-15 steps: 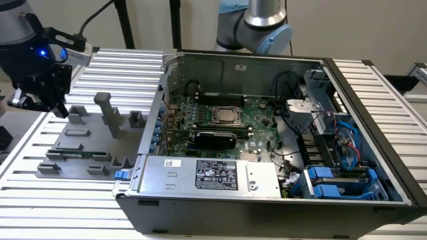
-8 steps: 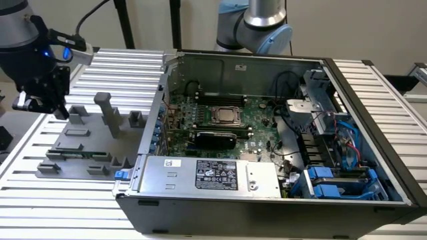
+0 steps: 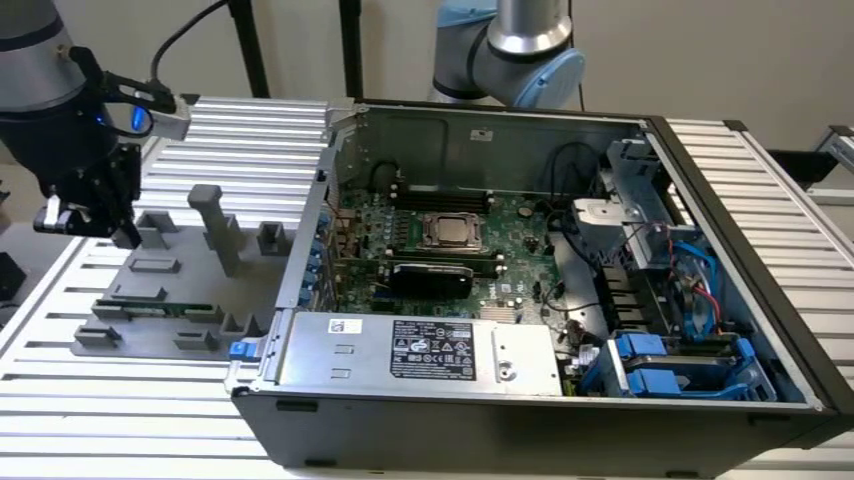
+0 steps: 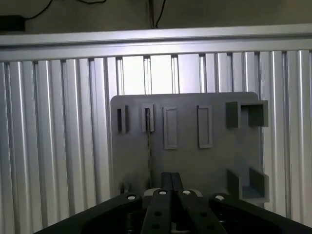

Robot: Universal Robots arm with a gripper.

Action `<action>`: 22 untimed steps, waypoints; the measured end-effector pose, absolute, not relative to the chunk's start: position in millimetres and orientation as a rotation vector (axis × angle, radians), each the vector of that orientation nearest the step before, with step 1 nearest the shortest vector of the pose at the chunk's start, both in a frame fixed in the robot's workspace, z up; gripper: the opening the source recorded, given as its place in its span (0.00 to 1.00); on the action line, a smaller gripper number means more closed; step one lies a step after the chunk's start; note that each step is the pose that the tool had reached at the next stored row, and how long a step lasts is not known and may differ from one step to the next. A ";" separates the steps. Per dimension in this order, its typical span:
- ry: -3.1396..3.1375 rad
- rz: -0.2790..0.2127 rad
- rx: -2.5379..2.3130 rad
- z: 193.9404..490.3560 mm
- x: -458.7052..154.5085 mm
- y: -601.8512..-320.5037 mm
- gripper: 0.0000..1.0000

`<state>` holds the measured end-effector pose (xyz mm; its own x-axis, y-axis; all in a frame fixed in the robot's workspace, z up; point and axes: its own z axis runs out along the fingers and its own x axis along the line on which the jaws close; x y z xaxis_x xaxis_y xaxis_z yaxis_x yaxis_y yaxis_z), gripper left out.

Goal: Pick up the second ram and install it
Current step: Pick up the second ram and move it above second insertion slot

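Below and slightly aside of the jaws, the second ram [image 3: 154, 306] stands on edge in the grey fixture [image 4: 185, 165], long axis square to their closing line; jaws pressed together, empty.

1. The computer case [image 3: 534, 425] lies open on the slatted table [image 3: 787, 190], toward the exterior view's right.
2. The fixture plate [image 3: 160, 285] rests on the table just beside the case, on the exterior view's left.
3. The second ram [image 3: 158, 307] stands on edge in the plate's holders, near its front.
4. The gripper [image 4: 170, 178] hangs over the plate, apart from the ram.
5. Inside the case, the power supply [image 3: 414, 350] sits before the motherboard [image 3: 521, 250], and the drive cage [image 3: 681, 365] is at the exterior view's right.
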<state>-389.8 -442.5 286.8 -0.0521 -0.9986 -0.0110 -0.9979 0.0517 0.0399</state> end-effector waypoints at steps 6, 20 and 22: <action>-2.223 -0.054 2.189 275.9 -387.3 -443.9 0.00; -2.199 -0.047 2.206 253.3 -385.6 -449.6 1.00; -2.199 -0.047 2.207 249.7 -385.5 -450.8 1.00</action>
